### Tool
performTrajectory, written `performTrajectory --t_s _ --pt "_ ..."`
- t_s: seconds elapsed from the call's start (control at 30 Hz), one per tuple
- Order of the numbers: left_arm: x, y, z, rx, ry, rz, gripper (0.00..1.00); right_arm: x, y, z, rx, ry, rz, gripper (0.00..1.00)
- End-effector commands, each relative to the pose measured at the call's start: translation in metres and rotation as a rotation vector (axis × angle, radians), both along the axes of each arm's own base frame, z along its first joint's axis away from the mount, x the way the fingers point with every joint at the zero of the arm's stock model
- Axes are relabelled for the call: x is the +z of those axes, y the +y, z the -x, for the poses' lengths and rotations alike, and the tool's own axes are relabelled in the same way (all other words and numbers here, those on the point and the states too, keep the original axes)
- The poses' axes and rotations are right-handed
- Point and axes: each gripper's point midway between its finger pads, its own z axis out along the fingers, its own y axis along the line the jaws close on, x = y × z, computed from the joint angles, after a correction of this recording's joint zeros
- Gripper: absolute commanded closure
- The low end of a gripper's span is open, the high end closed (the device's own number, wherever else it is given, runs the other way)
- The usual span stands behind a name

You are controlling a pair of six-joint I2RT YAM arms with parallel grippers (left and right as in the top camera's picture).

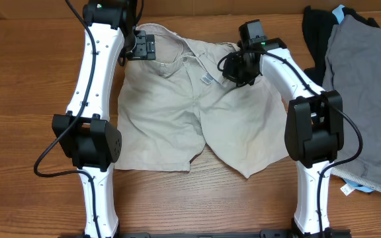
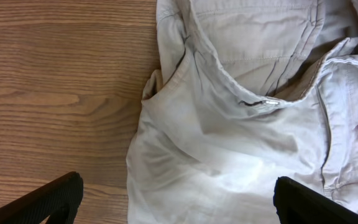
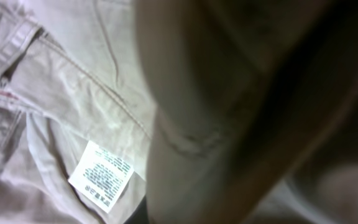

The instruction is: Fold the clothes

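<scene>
The beige khaki shorts (image 1: pixel 170 112) lie spread flat on the wooden table (image 1: pixel 18 99), waistband at the far side, white inner label (image 1: pixel 206 79) showing. My left gripper (image 1: pixel 141 47) is open and hovers over the waistband's left corner; in the left wrist view its fingers (image 2: pixel 176 190) straddle the shorts' edge (image 2: pixel 229 143). My right gripper (image 1: pixel 238 68) sits on the right part of the waistband, shut on a raised fold of the shorts. In the right wrist view that blurred fold (image 3: pixel 216 124) hides the fingers, with the label (image 3: pixel 101 174) beside it.
A grey garment (image 1: pixel 366 86) lies on the right side of the table over a black garment (image 1: pixel 316 33), close to my right arm. A bit of blue (image 1: pixel 339 10) peeks out at the far right. Bare wood lies left of and in front of the shorts.
</scene>
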Motion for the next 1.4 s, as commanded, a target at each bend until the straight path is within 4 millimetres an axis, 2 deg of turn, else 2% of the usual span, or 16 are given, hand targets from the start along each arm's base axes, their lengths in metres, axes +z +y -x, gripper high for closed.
performTrajectory --t_s 0.0,0.1,0.33,0.43,0.6,0.73,0.83,0.87,0.93,0.97,1.0,1.07,1.23,1.37 --pt "0.013 0.000 0.000 -0.022 -0.027 0.009 0.00 0.012 0.009 -0.001 0.019 -0.023 -0.034 0.96" --pt "0.013 0.000 0.000 -0.022 -0.028 0.009 0.00 0.034 0.013 -0.009 0.043 -0.068 -0.057 0.96" --pt "0.013 0.000 -0.001 -0.021 -0.032 0.010 0.00 0.123 0.021 -0.037 0.055 -0.252 -0.101 0.96" --pt "0.014 -0.001 -0.003 -0.022 -0.038 0.012 0.00 0.151 0.023 -0.054 0.049 -0.352 -0.111 0.96" --pt "0.014 -0.007 -0.004 -0.030 -0.043 0.050 0.00 0.164 0.006 -0.087 -0.060 -0.484 -0.038 0.96" --pt "0.015 -0.014 -0.006 -0.042 -0.051 0.084 0.01 0.176 -0.018 -0.115 -0.183 -0.603 0.049 0.96" --pt "0.015 -0.019 -0.006 -0.051 -0.051 0.104 0.01 0.177 -0.042 -0.132 -0.309 -0.645 0.062 0.96" --pt "0.015 -0.020 -0.006 -0.053 -0.051 0.104 0.01 0.174 -0.048 -0.137 -0.345 -0.648 0.059 0.90" --pt "0.015 -0.021 -0.006 -0.054 -0.050 0.104 0.01 0.168 -0.062 -0.146 -0.408 -0.650 0.039 0.49" --pt "0.015 -0.021 -0.006 -0.055 -0.050 0.104 0.01 0.164 -0.067 -0.149 -0.429 -0.644 0.032 0.21" --pt "0.015 -0.021 -0.006 -0.055 -0.049 0.104 0.01 0.163 -0.075 -0.150 -0.448 -0.642 0.028 0.00" --pt "0.015 -0.020 -0.006 -0.055 -0.049 0.103 0.01 0.161 -0.085 -0.151 -0.469 -0.627 0.022 0.00" --pt "0.016 -0.021 -0.009 -0.058 -0.064 0.103 0.00 0.182 -0.097 -0.140 -0.425 -0.589 -0.069 0.00" --pt "0.018 -0.016 -0.013 -0.053 -0.079 0.088 0.00 0.186 -0.083 -0.112 -0.305 -0.494 -0.114 0.00"
